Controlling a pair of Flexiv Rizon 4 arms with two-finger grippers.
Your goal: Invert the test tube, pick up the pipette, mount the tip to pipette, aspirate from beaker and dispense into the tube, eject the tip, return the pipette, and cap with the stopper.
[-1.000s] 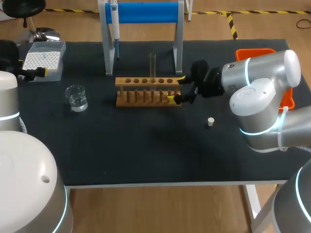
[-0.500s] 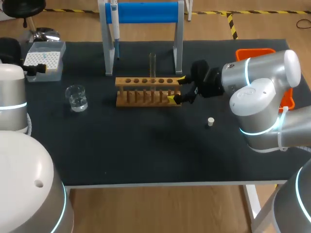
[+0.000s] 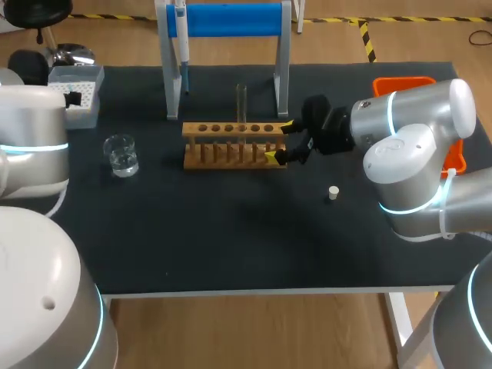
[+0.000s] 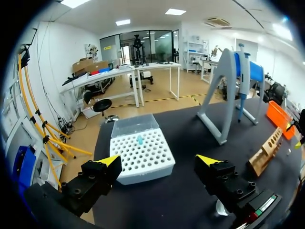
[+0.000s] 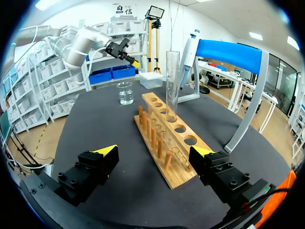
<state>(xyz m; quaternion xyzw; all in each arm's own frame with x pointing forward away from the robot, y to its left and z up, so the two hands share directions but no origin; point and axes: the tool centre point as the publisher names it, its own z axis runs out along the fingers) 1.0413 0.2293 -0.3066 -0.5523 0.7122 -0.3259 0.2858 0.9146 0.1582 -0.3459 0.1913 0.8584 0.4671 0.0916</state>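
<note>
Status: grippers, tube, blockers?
Left gripper open, facing tip box; right gripper open, straddling rack end. Test tube upright in rack; pipette hanging on stand. No obstruction seen.

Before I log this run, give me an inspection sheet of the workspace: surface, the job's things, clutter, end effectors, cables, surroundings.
Surface: black-covered table; no spill seen.
Job's things: test tube upright in the wooden rack; pipette hanging on the blue stand; beaker holding clear liquid, left of the rack; tip box at the far left corner; stopper on the mat, right of the rack and apart from it.
Clutter: orange tray at the right edge; contents hidden.
End effectors: left end effector open, facing the tip box; right end effector open, astride the rack's end, holding nothing.
Cables: seen on both arms, and a dark one on the floor at far right.
Surroundings: nothing seen reaching over the table.
</note>
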